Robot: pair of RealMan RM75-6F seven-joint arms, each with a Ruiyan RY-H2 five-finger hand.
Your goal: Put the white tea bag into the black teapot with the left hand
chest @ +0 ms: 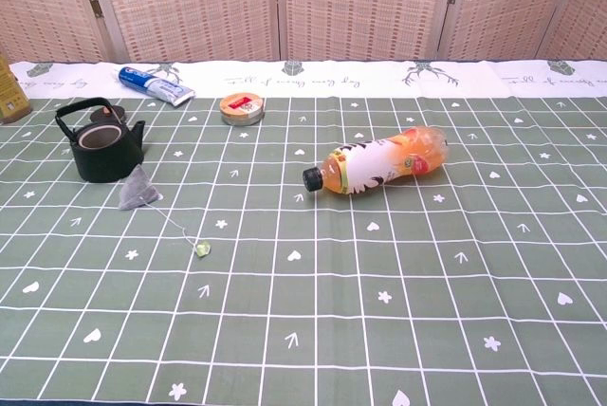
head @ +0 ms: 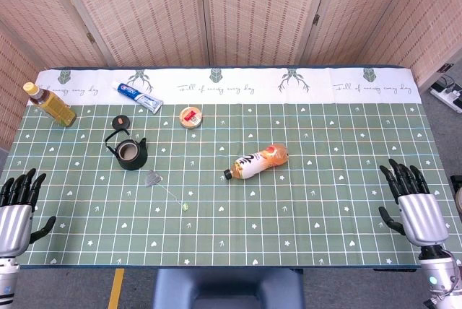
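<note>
The white tea bag (head: 152, 177) (chest: 138, 189) lies on the green cloth just right of and in front of the black teapot (head: 130, 153) (chest: 106, 149). A thin string runs from it to a small green tag (head: 185, 207) (chest: 203, 249). The teapot stands upright with no lid on; its lid (head: 120, 120) lies behind it. My left hand (head: 17, 210) hovers over the near left table edge, fingers apart, holding nothing, well to the left of the teapot. My right hand (head: 413, 203) hovers over the near right edge, also holding nothing. Neither hand shows in the chest view.
An orange juice bottle (head: 257, 162) (chest: 377, 163) lies on its side mid-table. A toothpaste tube (head: 139, 97) (chest: 156, 84), a round tin (head: 190, 116) (chest: 242, 108) and an upright tea bottle (head: 50, 104) are toward the back. A folding screen stands behind the table.
</note>
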